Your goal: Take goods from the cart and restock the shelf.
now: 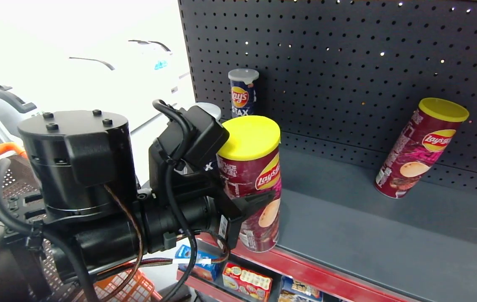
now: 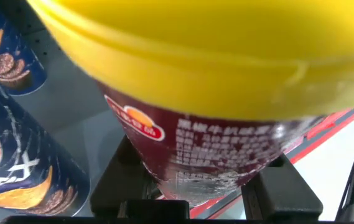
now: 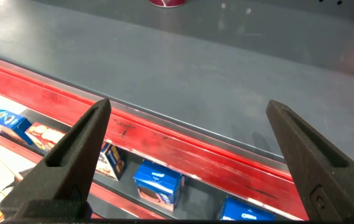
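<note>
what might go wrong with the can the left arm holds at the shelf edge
The can in the left gripper stands at the shelf's red front edge; released here, it might tip off. The other can standing near the back panel could topple if jolted.

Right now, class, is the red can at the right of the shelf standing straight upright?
Yes, the red can is upright, its base on the shelf and the pegboard behind it.

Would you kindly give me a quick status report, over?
Left gripper shut on maroon chip can at shelf front edge. Right gripper open, empty. Blue cans close by.
</note>
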Robot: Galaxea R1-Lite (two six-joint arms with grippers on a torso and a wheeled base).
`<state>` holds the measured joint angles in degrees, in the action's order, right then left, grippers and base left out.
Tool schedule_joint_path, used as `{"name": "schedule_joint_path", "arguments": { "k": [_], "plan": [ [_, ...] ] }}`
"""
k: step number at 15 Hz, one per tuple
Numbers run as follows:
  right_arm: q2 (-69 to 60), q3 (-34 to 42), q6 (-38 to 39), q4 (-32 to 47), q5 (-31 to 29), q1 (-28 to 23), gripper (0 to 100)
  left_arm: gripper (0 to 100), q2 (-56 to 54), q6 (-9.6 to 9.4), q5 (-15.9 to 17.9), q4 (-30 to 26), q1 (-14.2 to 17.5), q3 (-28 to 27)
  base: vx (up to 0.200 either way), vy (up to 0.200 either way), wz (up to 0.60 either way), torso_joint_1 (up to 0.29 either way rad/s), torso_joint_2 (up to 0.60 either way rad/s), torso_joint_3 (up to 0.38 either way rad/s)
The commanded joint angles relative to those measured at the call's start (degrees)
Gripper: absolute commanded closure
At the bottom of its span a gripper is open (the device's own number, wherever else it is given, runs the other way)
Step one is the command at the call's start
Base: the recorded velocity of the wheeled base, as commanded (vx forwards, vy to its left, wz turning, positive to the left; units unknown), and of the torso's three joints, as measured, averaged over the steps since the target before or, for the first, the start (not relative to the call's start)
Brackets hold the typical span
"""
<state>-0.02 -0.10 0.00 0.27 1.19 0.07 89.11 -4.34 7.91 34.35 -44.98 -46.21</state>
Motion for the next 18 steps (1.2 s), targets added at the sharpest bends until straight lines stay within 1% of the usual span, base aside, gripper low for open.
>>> {"name": "schedule_joint_path", "arguments": {
  "k": [1, 6, 18],
  "plan": [
    [0.0, 0.0, 0.0, 0.0, 0.0, 0.0, 0, 100, 0.5, -0.05, 0.6, 0.0, 0.5, -0.1, 0.0, 0.0, -0.6, -0.002, 0.01, 0.007],
    [0.0, 0.0, 0.0, 0.0, 0.0, 0.0, 0, 100, 0.5, 0.03, 0.8, 0.0, 1.0, 0.0, 0.0, 0.0, -0.6, 0.003, 0.0, 0.003],
    [0.0, 0.0, 0.0, 0.0, 0.0, 0.0, 0, 100, 0.7, 0.03, 0.7, 0.1, 1.0, -0.5, 0.0, 0.0, 0.0, 0.0, 0.0, 0.0]
  ]
}}
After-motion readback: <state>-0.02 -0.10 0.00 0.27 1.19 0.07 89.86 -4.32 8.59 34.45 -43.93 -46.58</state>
